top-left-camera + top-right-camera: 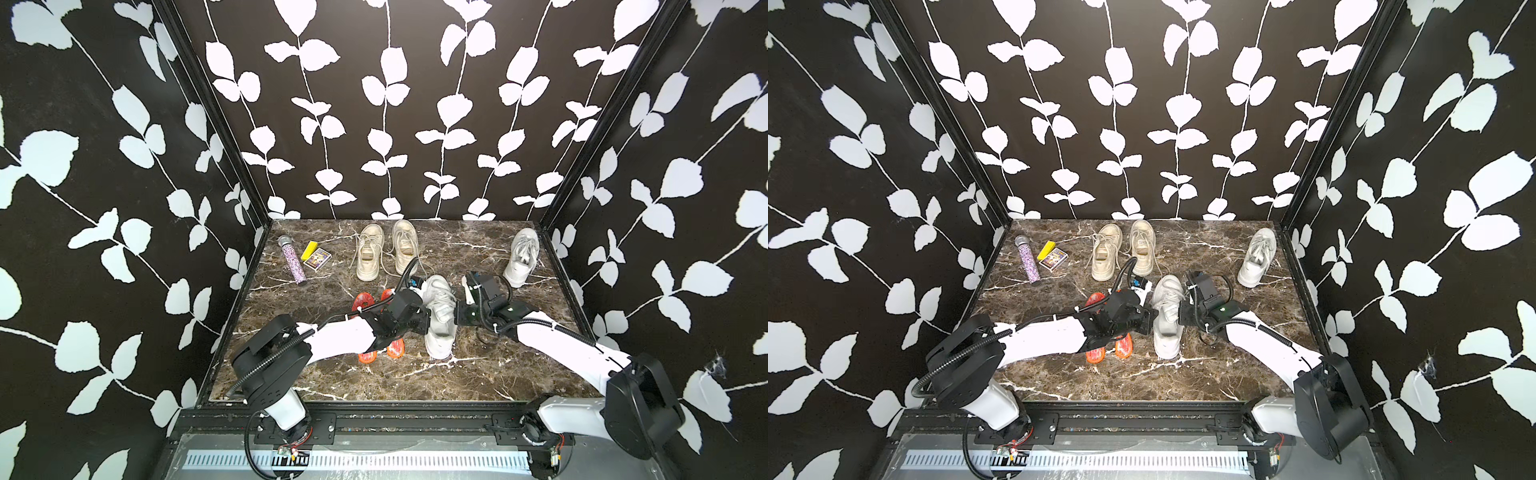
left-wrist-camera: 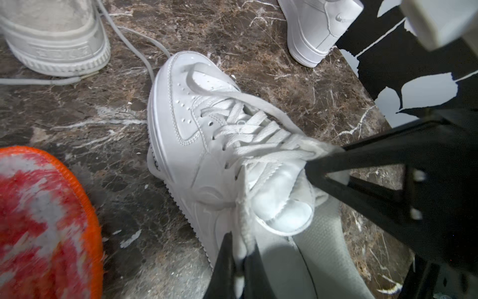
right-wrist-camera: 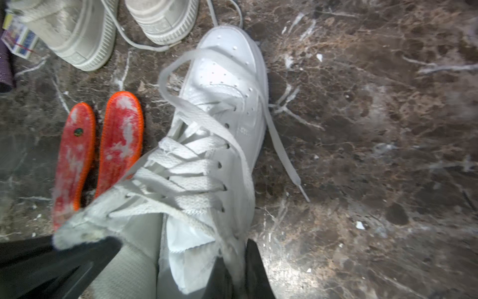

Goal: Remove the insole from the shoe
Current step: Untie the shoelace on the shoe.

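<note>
Scene: marble table (image 1: pixel 478 374); both my arms meet at mid-table in both top views.
Task shoe: white sneaker (image 1: pixel 441 332), sole down, toe twd the back wall. Laces are loose, w/ one lace end trailing on the table.
L gripper (image 2: pixel 240 259): closed, pinching the sneaker's collar edge on the side facing the orange insoles.
R gripper (image 3: pixel 238 261): closed, pinching the opposite collar edge. The tongue lies btw my two grips.
Insole: grey insole (image 2: pixel 320 248), inside the sneaker, seen thru the opening behind the tongue.
Beside shoe: orange insoles (image 3: pixel 121 139), a pair, flat on the table just beside the sneaker on my L. My L arm covers their middles in both top views.
Back row: beige canvas sneakers (image 1: pixel 370 257), a pair, side by side. 2nd white sneaker (image 1: pixel 521 257) sits near the R back corner, well apart.
L back corner: glitter tube (image 1: pixel 293 259), lying down; card box (image 1: pixel 318 258) just beside it.
</note>
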`<action>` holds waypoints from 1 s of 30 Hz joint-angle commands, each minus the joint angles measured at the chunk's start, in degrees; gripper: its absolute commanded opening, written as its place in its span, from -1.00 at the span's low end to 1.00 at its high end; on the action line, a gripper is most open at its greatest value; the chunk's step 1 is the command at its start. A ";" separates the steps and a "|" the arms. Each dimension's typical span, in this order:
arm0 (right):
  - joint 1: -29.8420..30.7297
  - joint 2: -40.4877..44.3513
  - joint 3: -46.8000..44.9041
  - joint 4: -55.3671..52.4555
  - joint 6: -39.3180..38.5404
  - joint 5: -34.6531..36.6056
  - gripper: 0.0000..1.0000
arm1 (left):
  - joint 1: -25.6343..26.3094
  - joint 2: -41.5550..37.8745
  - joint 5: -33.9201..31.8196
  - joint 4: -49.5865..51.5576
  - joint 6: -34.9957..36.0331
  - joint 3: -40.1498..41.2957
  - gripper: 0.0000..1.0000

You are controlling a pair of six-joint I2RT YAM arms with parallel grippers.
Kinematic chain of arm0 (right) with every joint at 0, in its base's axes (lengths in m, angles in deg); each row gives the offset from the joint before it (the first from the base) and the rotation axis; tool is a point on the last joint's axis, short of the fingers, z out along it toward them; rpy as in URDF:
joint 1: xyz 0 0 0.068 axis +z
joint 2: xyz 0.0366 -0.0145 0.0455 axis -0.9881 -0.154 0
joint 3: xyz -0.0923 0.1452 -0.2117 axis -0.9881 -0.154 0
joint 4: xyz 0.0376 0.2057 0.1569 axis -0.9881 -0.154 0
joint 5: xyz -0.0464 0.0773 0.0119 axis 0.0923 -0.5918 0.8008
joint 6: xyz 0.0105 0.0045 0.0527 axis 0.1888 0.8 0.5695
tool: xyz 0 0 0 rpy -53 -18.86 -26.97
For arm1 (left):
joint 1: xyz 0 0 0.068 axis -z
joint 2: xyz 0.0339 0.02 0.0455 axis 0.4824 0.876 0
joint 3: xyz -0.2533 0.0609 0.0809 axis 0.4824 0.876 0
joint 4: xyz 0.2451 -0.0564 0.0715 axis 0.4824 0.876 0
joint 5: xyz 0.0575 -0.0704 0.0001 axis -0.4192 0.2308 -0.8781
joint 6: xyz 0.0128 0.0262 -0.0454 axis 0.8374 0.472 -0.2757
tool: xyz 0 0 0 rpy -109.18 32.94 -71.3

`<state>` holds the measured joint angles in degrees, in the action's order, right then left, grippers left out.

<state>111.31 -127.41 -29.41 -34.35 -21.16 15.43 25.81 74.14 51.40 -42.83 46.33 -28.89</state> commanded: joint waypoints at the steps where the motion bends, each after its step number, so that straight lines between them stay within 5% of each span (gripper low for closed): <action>1: -4.45 0.00 -1.88 -6.06 -0.41 12.31 -1.00 | -3.41 -3.64 -7.23 4.78 -1.32 1.37 -1.00; 5: -3.52 0.90 -1.49 -3.67 -3.04 8.31 -0.95 | -3.11 -2.15 -3.92 3.25 -0.65 -0.29 -1.00; 13: -0.75 1.27 0.23 -1.46 -5.93 -0.18 -0.33 | 0.39 1.88 1.67 0.58 1.10 -4.87 -0.97; 19: -0.36 4.41 -1.64 -2.59 -5.57 1.46 -0.20 | 1.69 1.56 1.15 2.69 3.84 -6.10 -0.46; 25: -0.37 9.07 -3.34 -1.83 -5.13 2.37 -0.09 | 1.84 -2.90 -2.19 10.52 15.71 -7.79 -0.13; 30: -0.35 10.89 -4.34 -0.23 -3.99 2.61 -0.08 | 4.39 -3.66 -0.20 15.59 31.74 -12.29 -0.19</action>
<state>111.07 -117.53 -33.01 -35.84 -25.90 16.42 28.11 72.93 51.07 -31.31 65.76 -37.57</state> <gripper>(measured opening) 0.458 0.409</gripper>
